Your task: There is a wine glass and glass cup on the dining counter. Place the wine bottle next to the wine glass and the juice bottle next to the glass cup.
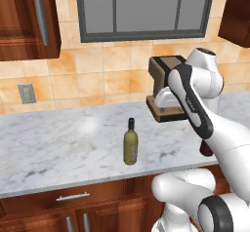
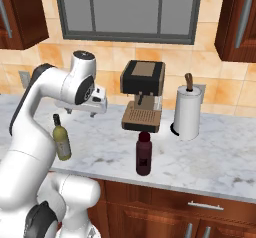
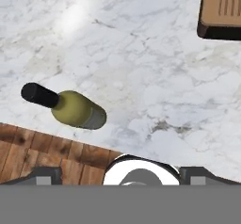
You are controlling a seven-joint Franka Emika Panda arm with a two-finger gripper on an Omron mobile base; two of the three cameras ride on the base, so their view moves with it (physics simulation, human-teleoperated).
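Nothing placed yet; wine bottle (image 1: 130,144) at frame centre and juice bottle (image 2: 143,154) both stand on the wall counter (image 1: 58,148); gripper (image 2: 80,108) spread, empty; both moves remain.

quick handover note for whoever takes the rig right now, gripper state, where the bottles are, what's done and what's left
Gripper: open, empty, poised above the marble wall counter.
Wine bottle: upright near the counter's front edge, not gripped.
Juice bottle: upright in front of the coffee machine, beside the paper towel roll.
Done: nothing placed yet.
Left: carry both bottles to the dining counter, wine bottle by the wine glass, juice bottle by the glass cup.
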